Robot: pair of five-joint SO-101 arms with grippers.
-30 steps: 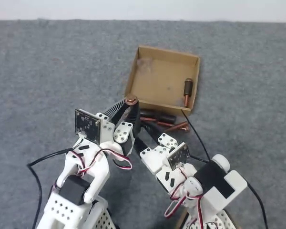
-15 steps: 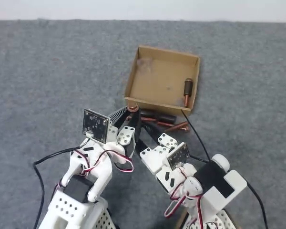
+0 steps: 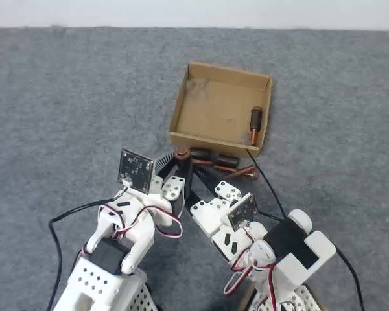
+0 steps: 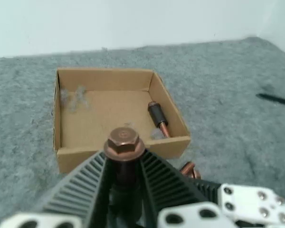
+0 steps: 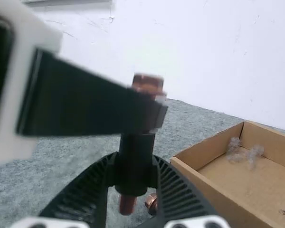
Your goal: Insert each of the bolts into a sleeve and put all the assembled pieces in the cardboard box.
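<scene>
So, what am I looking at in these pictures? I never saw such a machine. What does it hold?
These are two small robot arms on a grey carpet. One picture looks down from above; the other two come from cameras on the arms' wrists. The left hand grips a copper bolt under its head. The right hand grips a black sleeve, with the bolt pushed through it. Beyond stands a cardboard box holding one finished piece. Loose bolts and sleeves lie in front of the box.

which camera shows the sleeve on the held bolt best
Right wrist view: the sleeve stands upright, the bolt head above and tip below. Left wrist view hides it beneath the bolt head; in high view the arms cover it.
</scene>
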